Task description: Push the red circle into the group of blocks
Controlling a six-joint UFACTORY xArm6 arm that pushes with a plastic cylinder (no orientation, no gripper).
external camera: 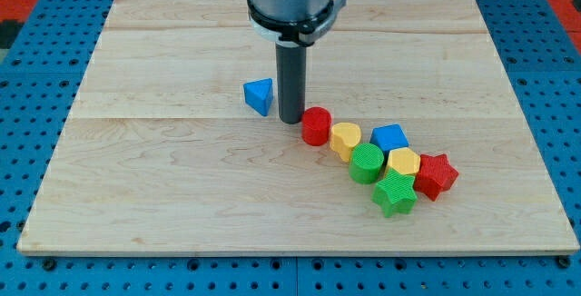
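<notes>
The red circle (315, 125) lies near the board's middle, touching a yellow block (345, 140) at the left end of the group. The group runs down to the view's right: a blue block (389, 138), a green circle (367, 162), a yellow hexagon (403, 162), a red star (437, 174) and a green star (394, 193). My tip (290, 119) stands just left of the red circle, close to it or touching it. A blue triangle (260, 95) lies alone just left of my rod.
The wooden board (163, 187) rests on a blue perforated table. The arm's grey mount (292, 1) hangs over the board's top middle.
</notes>
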